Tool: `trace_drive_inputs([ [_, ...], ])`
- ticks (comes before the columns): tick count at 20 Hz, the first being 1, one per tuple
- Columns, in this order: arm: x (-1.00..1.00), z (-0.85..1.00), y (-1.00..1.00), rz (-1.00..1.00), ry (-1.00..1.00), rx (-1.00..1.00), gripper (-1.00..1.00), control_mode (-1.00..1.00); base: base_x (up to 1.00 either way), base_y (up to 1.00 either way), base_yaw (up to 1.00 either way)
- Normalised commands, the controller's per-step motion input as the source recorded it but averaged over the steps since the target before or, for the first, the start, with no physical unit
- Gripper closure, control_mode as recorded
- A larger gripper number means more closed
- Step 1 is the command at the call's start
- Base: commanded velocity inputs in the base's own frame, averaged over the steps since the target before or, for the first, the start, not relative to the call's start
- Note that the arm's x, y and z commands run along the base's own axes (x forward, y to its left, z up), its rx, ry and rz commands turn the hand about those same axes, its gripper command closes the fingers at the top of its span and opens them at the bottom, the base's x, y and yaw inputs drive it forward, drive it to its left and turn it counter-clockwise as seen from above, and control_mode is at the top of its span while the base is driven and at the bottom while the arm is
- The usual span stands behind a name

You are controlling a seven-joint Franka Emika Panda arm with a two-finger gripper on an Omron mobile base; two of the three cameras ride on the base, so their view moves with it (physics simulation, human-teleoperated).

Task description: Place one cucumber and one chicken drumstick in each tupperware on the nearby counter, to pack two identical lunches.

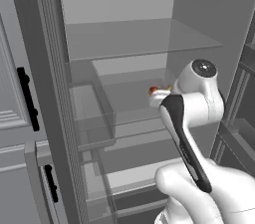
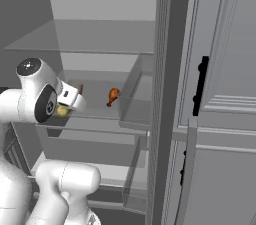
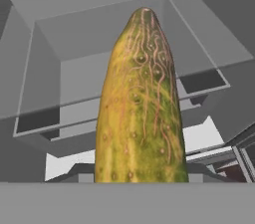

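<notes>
The gripper (image 2: pixel 67 105) is pinching a cucumber (image 3: pixel 141 103) inside the open fridge, its long axis running straight out ahead of the fingers; a chicken drumstick (image 2: pixel 113 96) is lying on the shelf (image 2: pixel 95 115) just beyond the cucumber, deeper in.

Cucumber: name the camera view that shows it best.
The hand view: the cucumber runs up the middle, its yellow-green skin plain. The right base view gives a yellow-green sliver beside the wrist; in the left base view I cannot pick it out.
</notes>
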Motion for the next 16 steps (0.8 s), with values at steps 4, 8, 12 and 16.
trace_drive_inputs([
  [4,-0.88,0.32,-0.01,0.00,0.06,0.00,1.00,-1.00,0.00,0.00,0.00],
  [8,-1.00,0.01,0.00,0.00,-0.11,-0.05,1.00,-1.00,0.00,0.00,0.00],
  [12,-0.71,0.00,-0.07,0.00,-0.01,-0.05,1.00,-1.00,0.00,0.00,0.00],
  [16,-0.20,0.00,-0.23,0.03,0.05,0.00,1.00,-1.00,0.00,0.00,0.00],
])
